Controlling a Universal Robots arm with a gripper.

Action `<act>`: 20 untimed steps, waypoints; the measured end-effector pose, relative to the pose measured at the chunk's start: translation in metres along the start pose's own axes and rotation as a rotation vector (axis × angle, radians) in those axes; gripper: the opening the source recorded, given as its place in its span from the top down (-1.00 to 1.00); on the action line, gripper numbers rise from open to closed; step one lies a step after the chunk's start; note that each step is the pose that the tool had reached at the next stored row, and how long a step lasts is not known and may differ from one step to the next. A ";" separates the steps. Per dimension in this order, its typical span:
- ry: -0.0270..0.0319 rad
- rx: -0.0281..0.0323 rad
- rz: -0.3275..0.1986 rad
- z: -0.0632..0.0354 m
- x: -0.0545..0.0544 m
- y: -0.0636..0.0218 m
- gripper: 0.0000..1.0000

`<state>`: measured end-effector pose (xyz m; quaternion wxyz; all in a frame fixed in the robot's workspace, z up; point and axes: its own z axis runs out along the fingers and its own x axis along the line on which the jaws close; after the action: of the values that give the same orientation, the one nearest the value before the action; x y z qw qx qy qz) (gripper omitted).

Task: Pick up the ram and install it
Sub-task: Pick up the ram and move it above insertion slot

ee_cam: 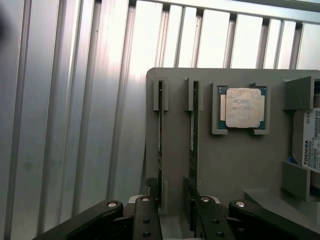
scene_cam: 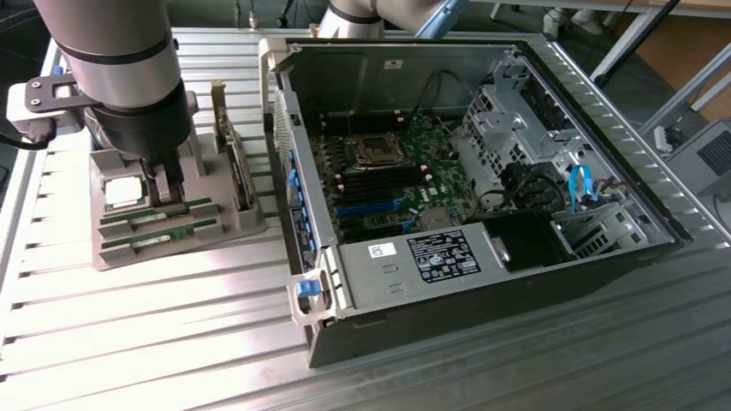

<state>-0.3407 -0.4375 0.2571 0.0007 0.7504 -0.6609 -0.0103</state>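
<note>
Wrist view: gripper [ee_cam: 172, 200] part open, holding nothing. ram [ee_cam: 160, 145] and second ram [ee_cam: 193, 135] on edge in holder [ee_cam: 225, 165], just ahead of gripper, long axes running straight away from it. Can't tell which one it's lined up on tbh.

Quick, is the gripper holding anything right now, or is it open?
Gripper: open, holding nothing, low over the ram sticks standing in the grey holder.
</note>
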 end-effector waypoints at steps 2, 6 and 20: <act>0.0000 0.0000 -0.001 0.0009 0.000 0.0000 0.34; 0.0001 -0.0001 -0.003 0.0039 0.002 0.0002 0.34; 0.0001 -0.0001 -0.007 0.0165 0.011 0.0023 0.34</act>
<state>-0.3419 -0.4481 0.2405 0.0007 0.7527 -0.6582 -0.0103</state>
